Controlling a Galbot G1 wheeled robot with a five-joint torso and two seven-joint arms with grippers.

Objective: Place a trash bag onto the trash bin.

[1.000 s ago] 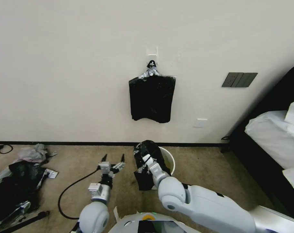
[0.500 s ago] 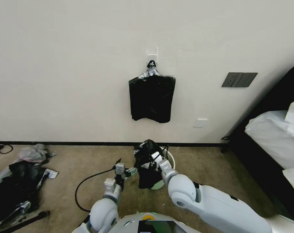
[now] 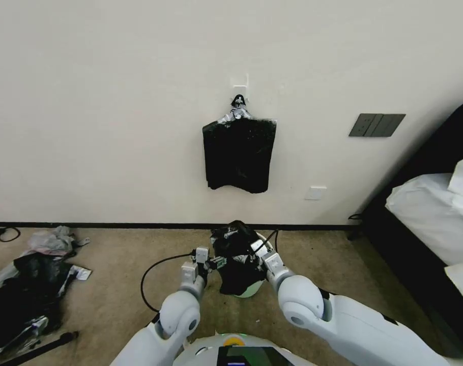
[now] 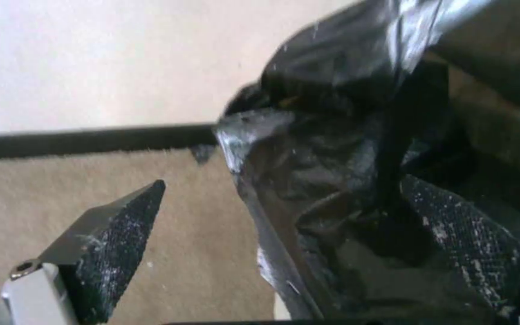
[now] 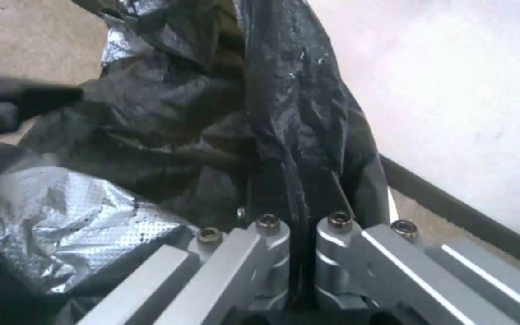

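The trash bag [image 3: 235, 259], thin glossy black film, hangs crumpled over the near side of the cream-white trash bin [image 3: 251, 291], hiding most of it. My right gripper [image 3: 253, 249] is at the bag's upper right; in the right wrist view my right gripper [image 5: 299, 212] is shut on a strip of the bag [image 5: 169, 117]. My left gripper [image 3: 217, 262] sits at the bag's left side. In the left wrist view my left gripper [image 4: 284, 216] is open, one finger [image 4: 113, 234] out over the carpet and the bag's [image 4: 332, 149] edge between the jaws.
A flat bundle of black bags [image 3: 239, 152] hangs on the wall above the bin. A heap of black and grey plastic scraps [image 3: 28, 279] lies at the far left. A black cable [image 3: 152, 272] loops from my left gripper back to the arm. A bed [image 3: 435, 213] stands at the right.
My left arm has swung right across the carpet up to the bag's left edge. My right gripper has shifted right and farther out with the bag, which now sits more over the bin.
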